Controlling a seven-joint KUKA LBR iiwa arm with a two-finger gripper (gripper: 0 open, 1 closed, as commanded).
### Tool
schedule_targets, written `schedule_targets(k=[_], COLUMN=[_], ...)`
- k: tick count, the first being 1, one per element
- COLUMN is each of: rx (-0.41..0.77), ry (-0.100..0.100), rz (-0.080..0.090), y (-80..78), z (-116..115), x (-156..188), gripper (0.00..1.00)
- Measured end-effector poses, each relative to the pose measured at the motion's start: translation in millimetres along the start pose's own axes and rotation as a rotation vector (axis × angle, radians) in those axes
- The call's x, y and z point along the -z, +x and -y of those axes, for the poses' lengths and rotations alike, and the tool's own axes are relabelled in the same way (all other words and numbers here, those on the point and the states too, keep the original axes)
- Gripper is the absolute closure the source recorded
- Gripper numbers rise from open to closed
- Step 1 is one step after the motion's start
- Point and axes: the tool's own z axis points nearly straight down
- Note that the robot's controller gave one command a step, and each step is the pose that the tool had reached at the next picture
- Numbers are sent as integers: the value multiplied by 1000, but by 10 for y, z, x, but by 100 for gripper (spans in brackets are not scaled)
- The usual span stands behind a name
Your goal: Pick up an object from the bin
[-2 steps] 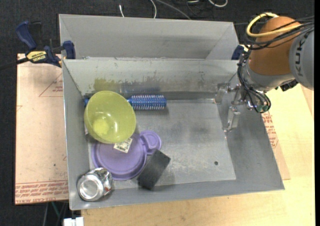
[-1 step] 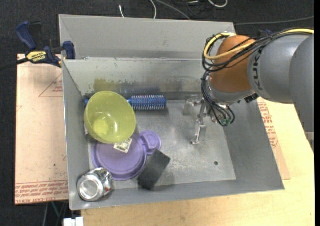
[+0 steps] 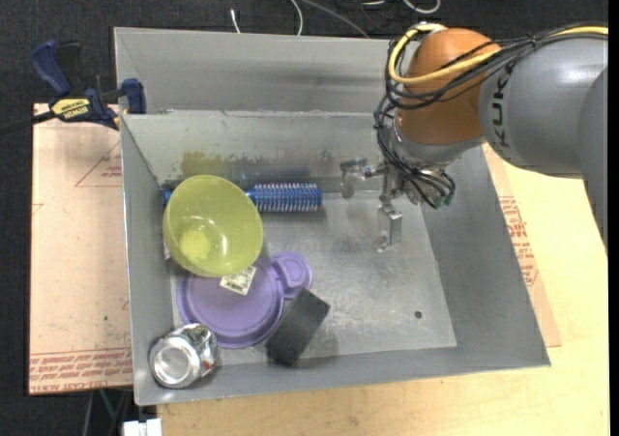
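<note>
Two fingers (image 3: 390, 229) of your gripper (image 3: 369, 212) stand spread wide, released, with nothing between them but bare floor of the bin (image 3: 435, 270). One finger points toward the left wall, the other toward the front. Whether the tips touch the floor, you cannot tell from this angle.

The nearest thing is the blue hairbrush (image 3: 282, 197), lying flat along the back of the floor just left of the gripper, its bristled end close to the left finger but apart from it. Its other end is tucked behind the yellow-green bowl (image 3: 213, 226), which sits tilted against the left wall.

In front of the bowl lies a purple lid (image 3: 242, 313) (a small paper tag rests on it), with a black block (image 3: 297, 326) leaning on its right edge and a crushed silver can (image 3: 182, 355) in the front-left corner.

The right half of the floor is open metal, so you have room under the gripper, to its right and toward the front wall. The arm comes in over the right rim.
</note>
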Motion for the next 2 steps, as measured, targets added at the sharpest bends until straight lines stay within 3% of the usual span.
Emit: schedule_targets(k=[1, 2], rx=[-202, -110], ry=[-10, -2], rz=[-16, 1], y=[300, 185], z=[17, 42], x=[-196, -497], gripper=[0, 0])
